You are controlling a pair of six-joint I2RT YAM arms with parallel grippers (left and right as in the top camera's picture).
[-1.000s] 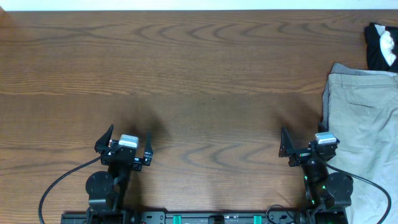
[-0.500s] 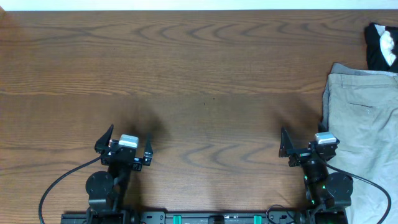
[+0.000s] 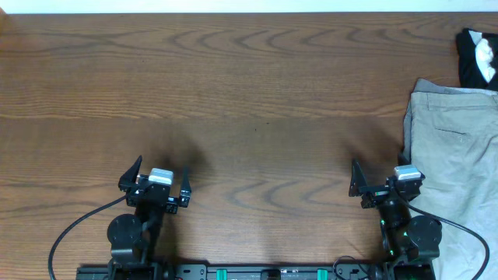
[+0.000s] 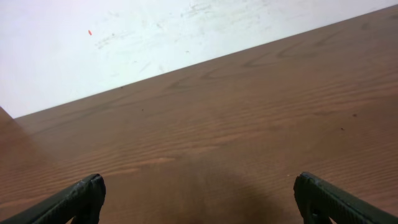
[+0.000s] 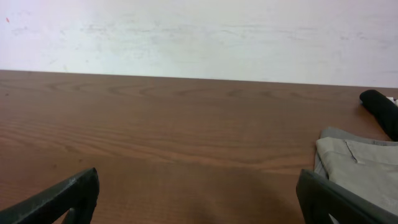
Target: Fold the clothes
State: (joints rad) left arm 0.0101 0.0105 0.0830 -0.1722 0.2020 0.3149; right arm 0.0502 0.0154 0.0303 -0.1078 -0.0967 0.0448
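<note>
The clothes (image 3: pixel 455 148), a pair of pale khaki shorts, lie flat at the table's right edge and run off the frame. The right wrist view shows their near corner (image 5: pixel 364 165) just beyond my right finger. My right gripper (image 3: pixel 387 179) is raised at the front right, just left of the shorts, open with only bare wood between its fingers (image 5: pixel 199 198). At the front left my left gripper (image 3: pixel 159 174) also stands open over bare table (image 4: pixel 199 200), far from the shorts.
A small black-and-white garment (image 3: pixel 478 56) lies at the back right corner, beyond the shorts, and shows as a dark edge (image 5: pixel 380 111) in the right wrist view. The brown wooden table (image 3: pixel 257 93) ends at a white wall (image 5: pixel 199 37) at the back.
</note>
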